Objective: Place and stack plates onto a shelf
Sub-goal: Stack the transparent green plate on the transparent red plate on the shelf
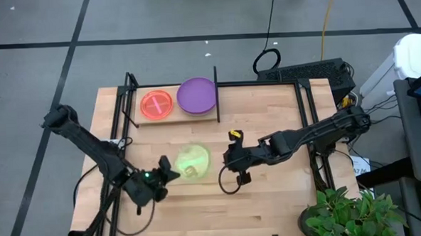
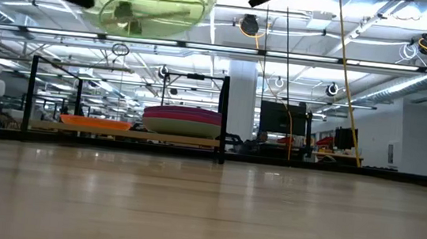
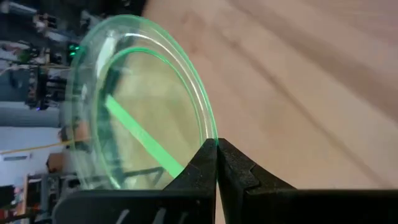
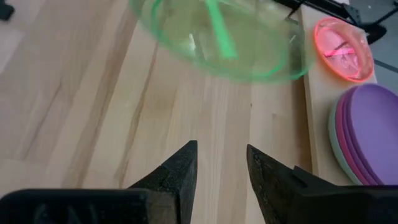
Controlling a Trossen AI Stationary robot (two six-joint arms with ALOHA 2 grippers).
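While the high view blurs it, the left wrist view shows left fingers (image 3: 216, 163) pinching the green plate's (image 3: 140, 134) rim.

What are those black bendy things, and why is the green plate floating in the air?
Those black bendy things are two robot arms working at a wooden table. Each ends in a gripper, like a hand with two fingers.

There are four pictures from four cameras. One looks straight down from above. One sits low at table height. The other two ride on the arms' wrists.

The green plate isn't floating. The left gripper has pinched its rim with fingers shut tight and holds it up above the table. The right gripper is empty, with a gap between its fingers, and waits close by.

At the back of the table is a shelf. On it sit a see-through red plate and a stack of bigger plates with a purple plate on top.
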